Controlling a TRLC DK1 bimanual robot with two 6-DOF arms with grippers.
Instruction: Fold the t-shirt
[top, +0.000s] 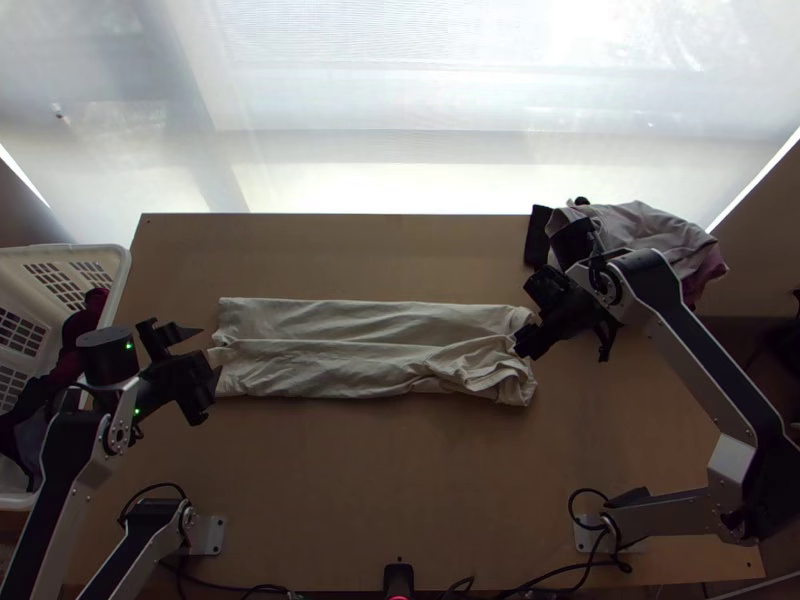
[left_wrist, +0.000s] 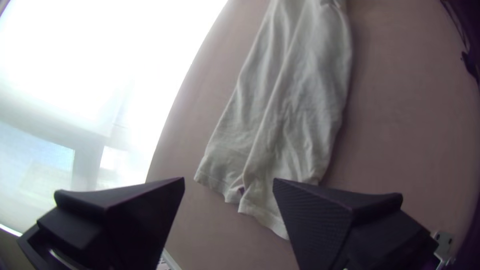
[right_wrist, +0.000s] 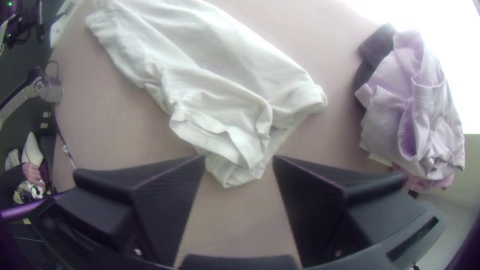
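Flanking t-shirt (right_wrist: 220, 55), right wrist view: clothes (right_wrist: 430, 100)

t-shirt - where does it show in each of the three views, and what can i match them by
Top view: t-shirt across the middle, bunched end to the right.
Left wrist view: from the top edge, right of centre, down to the lower middle.
Right wrist view: from the upper left to the middle, bunched end lowest.
Shared landmark: bright backdrop, at the top, left and upper right respectively.
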